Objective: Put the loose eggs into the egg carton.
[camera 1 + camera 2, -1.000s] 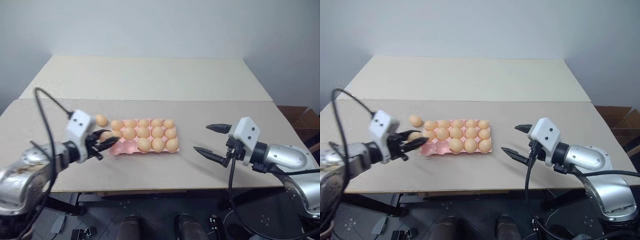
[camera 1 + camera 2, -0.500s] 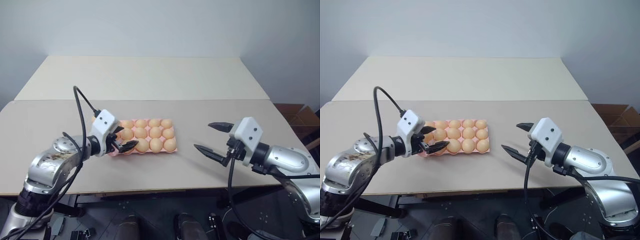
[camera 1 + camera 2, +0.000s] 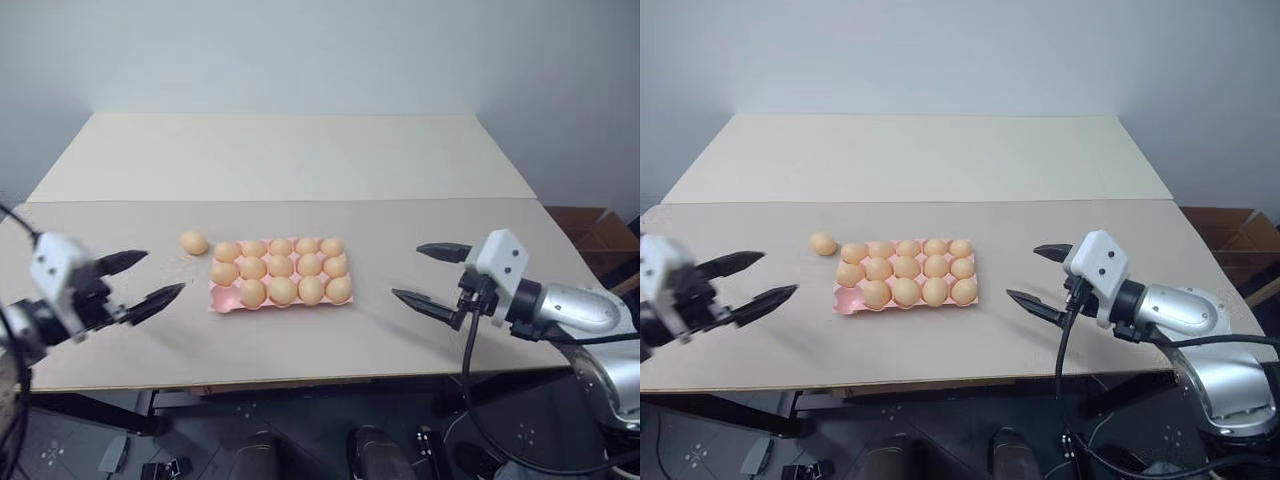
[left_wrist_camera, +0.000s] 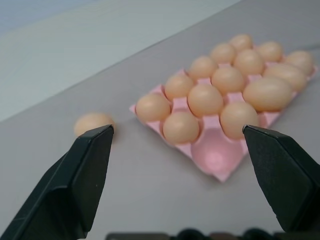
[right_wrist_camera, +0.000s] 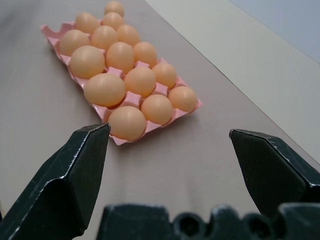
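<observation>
The pink egg carton [image 3: 217, 300] lies mid-table with eggs in all cups but the front-left one [image 4: 212, 156]. One loose egg [image 3: 193, 243] rests on the table just off the carton's far-left corner; it also shows as a loose egg [image 4: 92, 123] in the left wrist view. My left gripper [image 3: 165, 272] hovers open and empty to the left of the carton, pointing toward it. My right gripper [image 3: 408, 270] hangs open and empty to the right of the carton [image 5: 117, 140], a short gap away.
The tan table [image 3: 300, 160] has a seam running across it behind the carton. A brown cardboard box [image 3: 590, 225] sits on the floor beyond the table's right edge.
My left gripper carried an egg to the carton's front row, opened, and pulled back to the left, empty. The front row holds one more egg. The right gripper stayed put.
</observation>
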`<state>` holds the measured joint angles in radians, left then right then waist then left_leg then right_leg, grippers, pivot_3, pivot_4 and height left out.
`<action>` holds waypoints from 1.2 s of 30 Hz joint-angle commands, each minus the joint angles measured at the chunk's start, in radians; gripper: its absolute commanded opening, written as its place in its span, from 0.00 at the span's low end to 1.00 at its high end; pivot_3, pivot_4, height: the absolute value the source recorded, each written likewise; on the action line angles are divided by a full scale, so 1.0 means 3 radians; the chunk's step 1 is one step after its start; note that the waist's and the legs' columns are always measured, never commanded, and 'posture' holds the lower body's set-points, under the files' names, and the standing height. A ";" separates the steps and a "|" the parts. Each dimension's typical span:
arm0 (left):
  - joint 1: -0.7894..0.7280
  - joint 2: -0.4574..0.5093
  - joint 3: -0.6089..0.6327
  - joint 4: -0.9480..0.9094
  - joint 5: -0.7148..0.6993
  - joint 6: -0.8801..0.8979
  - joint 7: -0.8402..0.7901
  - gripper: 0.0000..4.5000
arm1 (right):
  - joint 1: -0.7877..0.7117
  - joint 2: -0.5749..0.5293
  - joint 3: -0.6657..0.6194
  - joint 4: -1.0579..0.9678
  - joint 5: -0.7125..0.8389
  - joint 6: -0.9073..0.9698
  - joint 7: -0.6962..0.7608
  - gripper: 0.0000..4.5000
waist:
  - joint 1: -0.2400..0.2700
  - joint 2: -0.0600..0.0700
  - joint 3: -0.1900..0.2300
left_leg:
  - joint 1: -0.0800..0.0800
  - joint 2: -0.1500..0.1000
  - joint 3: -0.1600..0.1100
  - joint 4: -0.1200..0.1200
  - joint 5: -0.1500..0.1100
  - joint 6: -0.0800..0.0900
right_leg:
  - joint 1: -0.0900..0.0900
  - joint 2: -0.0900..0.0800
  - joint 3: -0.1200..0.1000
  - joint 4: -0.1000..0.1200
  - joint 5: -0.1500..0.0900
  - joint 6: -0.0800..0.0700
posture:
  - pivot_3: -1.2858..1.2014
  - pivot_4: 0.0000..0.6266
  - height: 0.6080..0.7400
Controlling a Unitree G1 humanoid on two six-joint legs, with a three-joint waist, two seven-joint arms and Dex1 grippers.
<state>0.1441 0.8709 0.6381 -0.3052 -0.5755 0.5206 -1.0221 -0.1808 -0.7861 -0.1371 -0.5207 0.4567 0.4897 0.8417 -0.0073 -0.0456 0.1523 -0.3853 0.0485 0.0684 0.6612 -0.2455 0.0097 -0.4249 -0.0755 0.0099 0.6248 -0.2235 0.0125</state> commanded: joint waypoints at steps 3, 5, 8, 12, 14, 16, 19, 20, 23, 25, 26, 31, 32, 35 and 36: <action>0.0346 -0.0122 0.0374 0.0061 -0.0172 -0.0159 -0.0260 1.00 | -0.0011 -0.0079 -0.0162 0.0207 0.0139 -0.0307 0.0388 1.00 | 0.0018 0.0001 0.0000 | -0.0001 0.0001 0.0000 0.0000 0.0000 0.0000 | 0.0000 -0.0001 0.0000 -0.0001 -0.0002 0.0003 | 0.52 0.24 1.00; 0.0469 -0.0260 0.0405 0.0007 -0.0185 -0.0192 -0.0194 1.00 | -0.0004 -0.0096 -0.0190 0.0292 0.0142 -0.0340 0.0449 1.00 | 0.0016 0.0001 0.0000 | 0.0000 0.0002 0.0004 0.0000 -0.0001 0.0001 | 0.0000 -0.0003 0.0003 -0.0001 0.0000 0.0002 | 0.52 0.24 1.00; 0.0521 -0.0380 0.0385 -0.0074 -0.0209 -0.0218 -0.0084 1.00 | -0.0011 -0.0099 -0.0229 0.0343 0.0159 -0.0336 0.0459 1.00 | 0.0030 0.0000 0.0000 | -0.0001 0.0002 0.0003 0.0000 -0.0001 0.0001 | 0.0000 -0.0002 0.0002 -0.0001 0.0001 0.0001 | 0.52 0.24 1.00; 0.0400 -0.0384 0.0297 -0.0110 -0.0176 -0.0125 0.0182 1.00 | -0.0030 -0.0086 -0.0220 0.0357 0.0096 -0.0344 0.0418 1.00 | 0.0051 0.0000 0.0000 | 0.0004 0.0003 0.0002 0.0000 -0.0001 0.0001 | 0.0001 0.0000 0.0001 0.0004 -0.0001 0.0002 | 0.52 0.24 1.00; 0.0186 -0.0325 0.0159 -0.0097 -0.0099 0.0076 0.0513 1.00 | -0.0037 -0.0073 -0.0216 0.0354 0.0079 -0.0341 0.0383 1.00 | 0.0056 0.0001 0.0000 | 0.0005 0.0004 0.0002 0.0000 -0.0001 0.0001 | 0.0001 0.0001 0.0002 0.0005 -0.0001 0.0003 | 0.52 0.24 1.00; -0.0082 -0.0273 0.0009 -0.0052 -0.0080 0.0310 0.0793 1.00 | -0.0038 -0.0060 -0.0212 0.0342 0.0073 -0.0340 0.0351 1.00 | 0.0071 0.0000 0.0000 | 0.0006 0.0002 0.0001 0.0000 0.0001 0.0001 | 0.0003 0.0001 0.0001 0.0007 -0.0001 0.0006 | 0.52 0.24 1.00; -0.0706 -0.0363 -0.0331 0.0153 0.0068 0.0520 0.1298 1.00 | -0.0024 -0.0045 -0.0205 0.0307 0.0064 -0.0342 0.0303 1.00 | 0.0068 0.0000 0.0000 | 0.0006 0.0001 0.0002 0.0000 0.0002 0.0001 | 0.0005 0.0001 0.0003 0.0005 0.0012 0.0022 | 0.52 0.24 1.00; -0.0977 -0.0417 -0.0458 0.0299 0.0114 0.0618 0.1475 1.00 | -0.0025 -0.0037 -0.0200 0.0292 0.0053 -0.0341 0.0276 1.00 | 0.0073 0.0000 0.0000 | 0.0004 -0.0001 0.0001 0.0001 0.0003 0.0002 | 0.0005 0.0000 0.0002 0.0005 0.0015 0.0027 | 0.52 0.24 1.00; -0.1430 -0.0470 -0.0756 0.0659 0.0342 0.0680 0.1716 1.00 | -0.0036 -0.0023 -0.0185 0.0263 0.0046 -0.0333 0.0234 1.00 | 0.0059 -0.0002 -0.0001 | 0.0003 -0.0003 -0.0002 0.0003 0.0004 0.0002 | 0.0008 0.0002 0.0000 0.0004 0.0024 0.0023 | 0.52 0.24 1.00; -0.1776 -0.0532 -0.0967 0.1124 0.0522 0.0641 0.1842 1.00 | -0.0044 -0.0008 -0.0163 0.0222 0.0046 -0.0322 0.0200 1.00 | 0.0025 -0.0002 -0.0002 | 0.0003 -0.0004 0.0001 0.0003 0.0002 0.0004 | 0.0006 0.0002 0.0007 0.0001 0.0025 0.0024 | 0.52 0.24 1.00; -0.1895 -0.0552 -0.1046 0.1300 0.0592 0.0605 0.1873 1.00 | -0.0046 -0.0004 -0.0155 0.0208 0.0046 -0.0321 0.0188 1.00 | 0.0019 -0.0002 -0.0001 | 0.0000 -0.0004 0.0001 0.0003 0.0001 0.0004 | 0.0005 0.0001 0.0007 0.0001 0.0025 0.0025 | 0.52 0.24 1.00; -0.2526 -0.0711 -0.1376 0.2236 0.0873 0.0348 0.1868 1.00 | -0.0063 0.0007 -0.0142 0.0145 0.0040 -0.0303 0.0137 1.00 | 0.0020 -0.0003 -0.0001 | -0.0006 -0.0005 -0.0003 0.0002 0.0001 0.0005 | 0.0003 0.0003 -0.0002 -0.0001 0.0025 0.0025 | 0.52 0.24 1.00; -0.2612 -0.0739 -0.1424 0.2385 0.0935 0.0292 0.1882 1.00 | -0.0059 0.0006 -0.0148 0.0128 0.0046 -0.0294 0.0128 1.00 | 0.0026 -0.0003 -0.0001 | -0.0006 -0.0005 -0.0003 0.0003 0.0002 0.0004 | 0.0003 0.0003 -0.0002 -0.0001 0.0025 0.0025 | 0.52 0.24 1.00; -0.2811 -0.0822 -0.1520 0.2810 0.1051 0.0107 0.1844 1.00 | -0.0040 -0.0001 -0.0174 0.0068 0.0078 -0.0272 0.0112 1.00 | 0.0025 -0.0003 -0.0001 | -0.0007 -0.0006 -0.0003 0.0003 0.0002 0.0004 | 0.0003 0.0002 -0.0001 -0.0002 0.0026 0.0026 | 0.52 0.24 1.00; -0.2854 -0.0845 -0.1536 0.2916 0.1064 0.0063 0.1806 1.00 | -0.0032 -0.0002 -0.0182 0.0052 0.0087 -0.0270 0.0111 1.00 | 0.0026 -0.0003 -0.0001 | -0.0007 -0.0006 -0.0003 0.0003 0.0002 0.0004 | 0.0003 0.0001 -0.0001 -0.0002 0.0026 0.0027 | 0.52 0.24 1.00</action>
<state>-0.6869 0.6194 0.1843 0.5350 -0.2741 0.5796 -0.4669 -0.1848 -0.7817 -0.1668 -0.4688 0.4628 0.4127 0.8806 0.0004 -0.0465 0.1520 -0.3875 0.0465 0.0676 0.6619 -0.2450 0.0109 -0.4239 -0.0752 0.0094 0.6240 -0.2157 0.0206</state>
